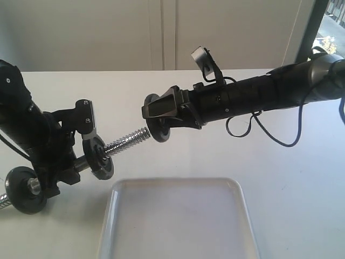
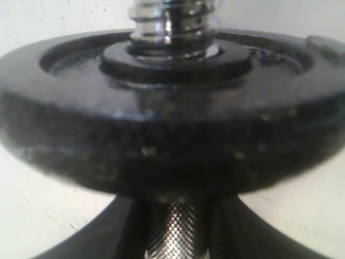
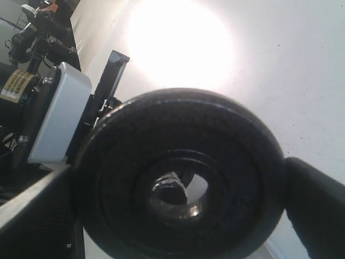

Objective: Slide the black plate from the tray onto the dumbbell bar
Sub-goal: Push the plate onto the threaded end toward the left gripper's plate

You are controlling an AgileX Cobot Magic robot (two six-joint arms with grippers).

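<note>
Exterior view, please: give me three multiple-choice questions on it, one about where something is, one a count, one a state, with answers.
1. The small matte-black round weight plate, off the white glossy rectangular tray, is where?
A. lying under the tray
B. in the right gripper, at the threaded end of the chrome dumbbell bar
C. stacked on a second tray

2. How many black discs already sit on the bar?
A. none
B. one
C. two

3. The left gripper is:
A. shut on the bar
B. open, holding nothing
C. out of view

Answers:
1 B: the gripper clamps the plate right at the thread tip.
2 C: one disc sits beside the left gripper, another at the bar's other end.
3 A: it grips the bar between the two discs.
</note>
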